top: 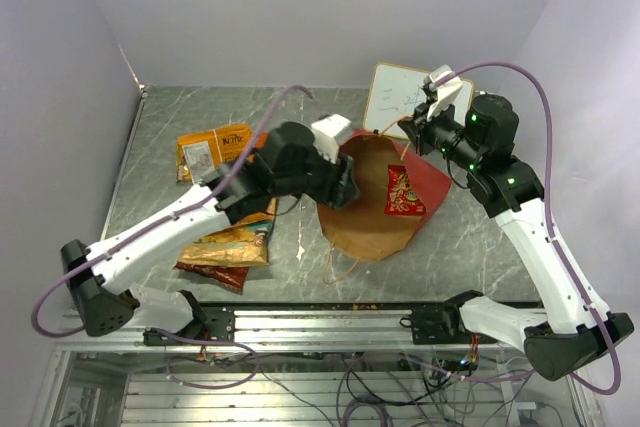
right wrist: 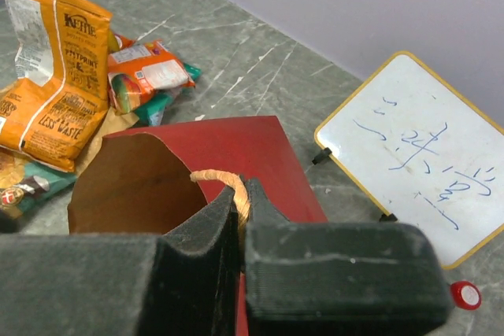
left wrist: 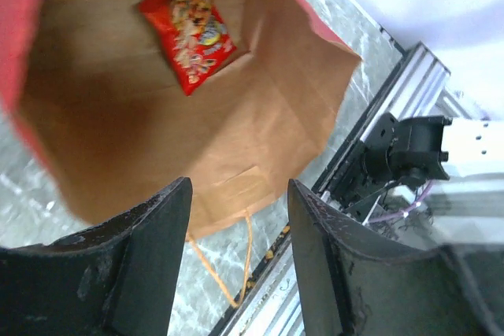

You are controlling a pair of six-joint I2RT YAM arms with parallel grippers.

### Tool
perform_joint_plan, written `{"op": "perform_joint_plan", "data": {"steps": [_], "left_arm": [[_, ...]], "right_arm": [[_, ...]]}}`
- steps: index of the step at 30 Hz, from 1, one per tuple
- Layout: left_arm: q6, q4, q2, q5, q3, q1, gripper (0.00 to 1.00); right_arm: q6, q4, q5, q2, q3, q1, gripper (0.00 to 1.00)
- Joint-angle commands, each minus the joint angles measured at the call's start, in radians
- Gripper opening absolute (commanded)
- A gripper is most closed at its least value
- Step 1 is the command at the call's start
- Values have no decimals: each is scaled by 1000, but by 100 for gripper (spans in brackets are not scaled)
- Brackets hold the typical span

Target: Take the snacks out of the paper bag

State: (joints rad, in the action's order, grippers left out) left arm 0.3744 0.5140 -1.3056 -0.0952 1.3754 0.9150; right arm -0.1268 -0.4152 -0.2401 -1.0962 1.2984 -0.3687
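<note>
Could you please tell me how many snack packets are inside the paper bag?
1: a red packet lying on the paper bag's brown inner wall; more may be hidden in corners out of view.

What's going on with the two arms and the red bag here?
The right gripper is shut on the cord handle of the paper bag and seems to be propping it open. The left gripper is open and empty at the bag's mouth, facing one red snack packet lying inside. Several other snacks lie out on the table, left of the bag.
</note>
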Motion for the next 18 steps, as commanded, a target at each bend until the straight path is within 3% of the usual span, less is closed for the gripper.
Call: {"op": "perform_joint_plan", "data": {"steps": [1,8,11,14,18], "left_arm": [[-78,-226,-77,103,-50,131,61],[-121,-627,-161,285,-261,262,60],[-116,-741,-223,377,-294,271,59],[-124,-876,-301,449,-326,271,51],[-124,-1008,-433,500,-323,270,51]], "right_arm": [[8,19,12,8,26,-1,0],[24,14,35,-5,52,-1,0],[29,3,36,-15,68,-1,0],[32,-19,34,-31,97,-2,0],[25,-43,24,-57,143,-1,0]]}}
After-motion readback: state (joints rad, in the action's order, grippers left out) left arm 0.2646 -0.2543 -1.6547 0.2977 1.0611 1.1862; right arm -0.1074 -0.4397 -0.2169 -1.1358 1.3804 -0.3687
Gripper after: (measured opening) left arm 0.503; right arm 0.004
